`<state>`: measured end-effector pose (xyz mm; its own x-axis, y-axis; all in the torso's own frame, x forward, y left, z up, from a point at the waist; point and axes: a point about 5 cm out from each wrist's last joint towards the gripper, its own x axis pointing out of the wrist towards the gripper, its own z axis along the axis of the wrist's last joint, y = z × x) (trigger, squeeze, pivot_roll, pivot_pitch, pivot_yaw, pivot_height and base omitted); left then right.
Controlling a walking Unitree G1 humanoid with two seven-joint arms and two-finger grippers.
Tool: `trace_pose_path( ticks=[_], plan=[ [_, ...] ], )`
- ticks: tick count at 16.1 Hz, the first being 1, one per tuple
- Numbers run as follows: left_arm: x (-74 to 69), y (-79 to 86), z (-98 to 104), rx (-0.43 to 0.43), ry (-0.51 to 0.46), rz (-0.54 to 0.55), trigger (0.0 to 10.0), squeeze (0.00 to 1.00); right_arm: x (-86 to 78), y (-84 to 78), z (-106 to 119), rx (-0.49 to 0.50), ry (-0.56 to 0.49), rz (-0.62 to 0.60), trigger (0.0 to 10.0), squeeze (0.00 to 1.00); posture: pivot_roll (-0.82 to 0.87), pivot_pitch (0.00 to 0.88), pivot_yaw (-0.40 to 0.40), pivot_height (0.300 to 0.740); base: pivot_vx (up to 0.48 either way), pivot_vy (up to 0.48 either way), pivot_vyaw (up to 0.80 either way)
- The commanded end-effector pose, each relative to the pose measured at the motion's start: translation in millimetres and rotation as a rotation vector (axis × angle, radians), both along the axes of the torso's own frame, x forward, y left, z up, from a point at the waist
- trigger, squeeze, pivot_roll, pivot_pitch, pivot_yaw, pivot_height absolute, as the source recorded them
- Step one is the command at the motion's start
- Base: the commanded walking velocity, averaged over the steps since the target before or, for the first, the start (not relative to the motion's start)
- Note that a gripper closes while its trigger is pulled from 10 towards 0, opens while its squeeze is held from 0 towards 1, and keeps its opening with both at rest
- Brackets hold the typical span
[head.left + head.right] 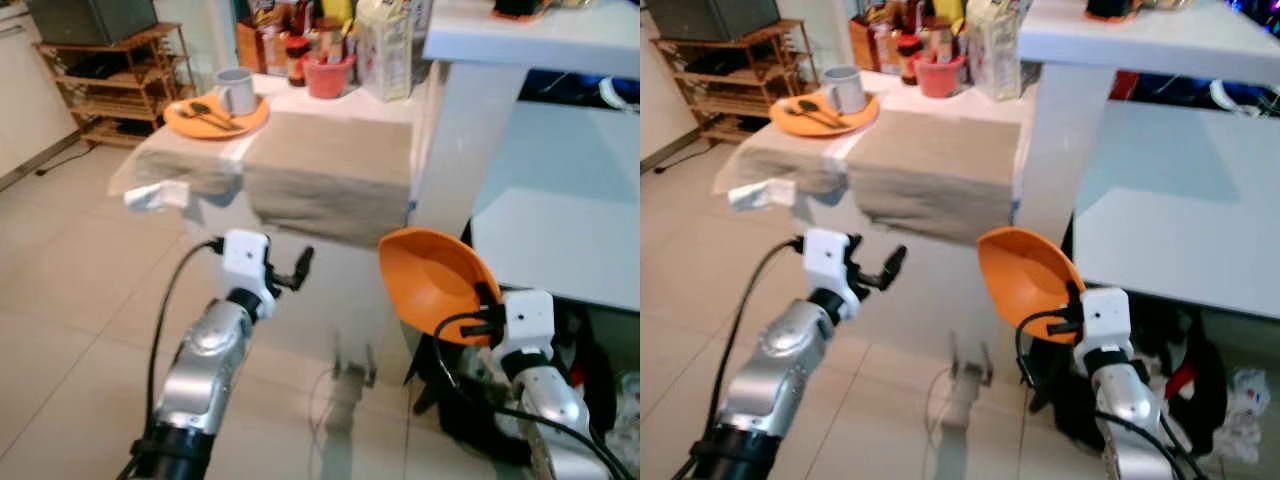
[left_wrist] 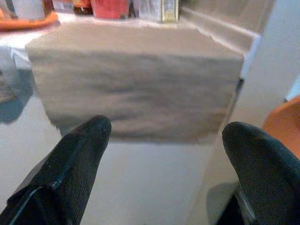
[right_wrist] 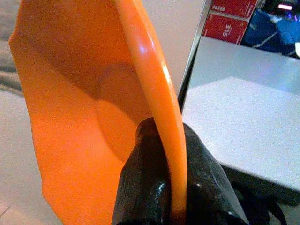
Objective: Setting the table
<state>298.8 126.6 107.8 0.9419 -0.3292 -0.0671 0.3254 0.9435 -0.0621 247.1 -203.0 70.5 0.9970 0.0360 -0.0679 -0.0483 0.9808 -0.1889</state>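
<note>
**One bowl in hand, table not reached yet**

Right gripper (image 1: 488, 318) has its black fingers (image 3: 154, 187) clamped on the rim of an orange bowl (image 1: 432, 282), one finger inside and one outside. It's carrying the bowl tipped up on edge, hollow facing over toward nine o'clock, out in front of the white counter (image 1: 545, 245). Left gripper (image 1: 290, 272) is raised at about nine o'clock from the bowl, fingers spread wide with nothing between them, aimed at the cloth-draped table (image 1: 330, 165).

Up on that table, around eleven o'clock from the grippers, there's an orange plate (image 1: 215, 118) with a grey mug (image 1: 236, 91) and spoons (image 1: 205, 113) sitting on it, plus a red cup (image 1: 329, 76) and cartons crowded along the back.

What worries me: it's only a rim pinch, so the bowl could swivel or slip if the arm jolts. And the cloth hangs over the near edge, so catching it could drag that plate and mug along.
</note>
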Motion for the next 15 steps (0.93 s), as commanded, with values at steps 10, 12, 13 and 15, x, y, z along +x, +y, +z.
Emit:
trace_pose_path(
  ticks=[10, 12, 13, 15],
  plan=[
    [-4.1, 2.4, -8, -0.012, 0.008, -0.008, 10.0, 0.0, 8.5, 29.7, 55, -0.021, -0.252, 0.162, 0.0, 0.0, -0.03, 0.0, 0.026, 0.74, 0.088, -0.113, -0.16],
    [-3.4, 0.2, -9, -0.008, 0.01, -0.018, 10.0, 0.0, 10.8, 35.9, 61, -0.014, -0.261, 0.22, 0.0, 0.0, -0.03, 0.0, 0.028, 0.74, 0.0, 0.0, 0.0],
    [-2.8, -0.6, -10, -0.004, 0.014, -0.025, 10.0, 0.0, 14.2, 36.0, 68, 0.019, -0.278, 0.206, 0.0, 0.0, -0.03, 0.0, 0.03, 0.74, 0.0, 0.0, 0.0],
    [-1.3, -0.8, -10, 0.001, 0.014, -0.036, 10.0, 0.0, 21.1, 20.8, 79, 0.078, -0.305, 0.094, 0.0, 0.0, -0.03, 0.0, 0.033, 0.74, 0.0, 0.0, 0.0]
  ],
)
